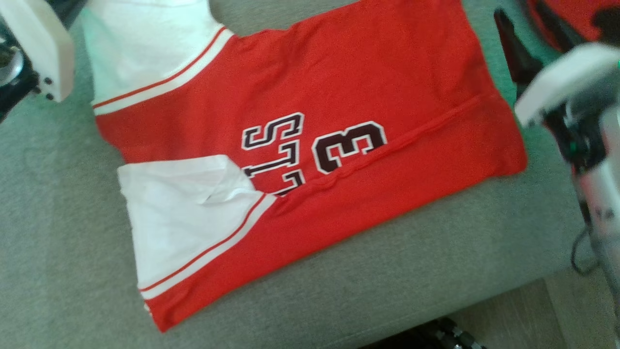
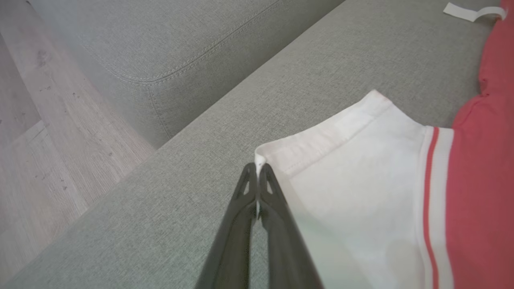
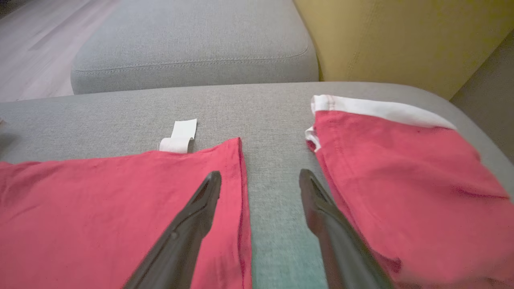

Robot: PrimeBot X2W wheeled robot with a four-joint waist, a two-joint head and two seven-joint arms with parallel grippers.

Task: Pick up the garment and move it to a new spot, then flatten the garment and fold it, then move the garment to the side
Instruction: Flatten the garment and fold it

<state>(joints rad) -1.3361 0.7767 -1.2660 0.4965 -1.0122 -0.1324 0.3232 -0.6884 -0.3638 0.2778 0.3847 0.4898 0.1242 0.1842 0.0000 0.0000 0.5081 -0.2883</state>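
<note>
My left gripper (image 2: pixel 257 171) is pressed together, pinching the hem corner of the white sleeve (image 2: pixel 361 180) between its two dark fingertips. That sleeve belongs to a red jersey (image 1: pixel 348 82) with red-and-white striped seams and dark, white-edged numerals. The jersey lies spread flat on the grey sofa seat (image 1: pixel 58 218), with its near edge folded over along a long crease and the other white sleeve folded in over the lettering.

My right gripper (image 3: pixel 260 177) is spread wide above the far end of the jersey. One finger is over the red hem and the other over bare grey fabric; I cannot tell whether either touches. Just beside it lies a second red garment (image 3: pixel 401 172) with white trim, apart from the jersey. A white tag (image 3: pixel 179 138) pokes out beyond the hem. Past the seat edge there is wooden floor (image 2: pixel 40 120).
</note>
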